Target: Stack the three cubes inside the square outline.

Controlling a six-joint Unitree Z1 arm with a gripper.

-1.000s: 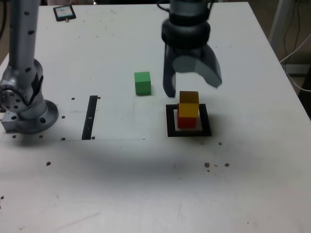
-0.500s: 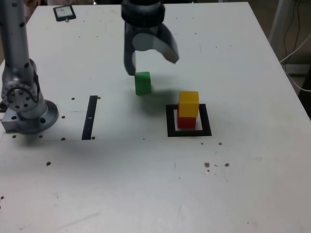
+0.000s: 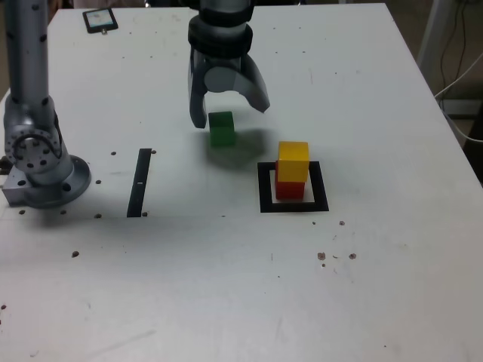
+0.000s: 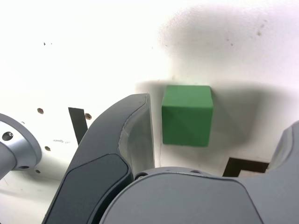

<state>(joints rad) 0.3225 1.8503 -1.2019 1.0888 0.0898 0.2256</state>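
The green cube point(image 3: 221, 128) lies on the white table, to the exterior view's left of the square outline point(image 3: 294, 206). Inside that outline the yellow cube point(image 3: 293, 161) rests on the red cube point(image 3: 290, 189). My gripper point(image 3: 229, 113) hangs open just above the green cube, one finger on each side of it. The wrist view shows the green cube point(image 4: 187, 114) between the fingers point(image 4: 126, 135), nearer one of them with a thin gap and nothing gripped. A corner of the square outline point(image 4: 245, 164) shows past the cube.
The arm's grey base point(image 3: 38, 170) stands at the exterior view's left, with a thin black strip point(image 3: 139, 182) beside it. A small dark device point(image 3: 99, 19) lies at the far left corner. Cables hang off the table's right edge.
The gripper left the yellow-on-red stack, swung to the exterior view's left, and came down over the green cube. The cubes have not moved.
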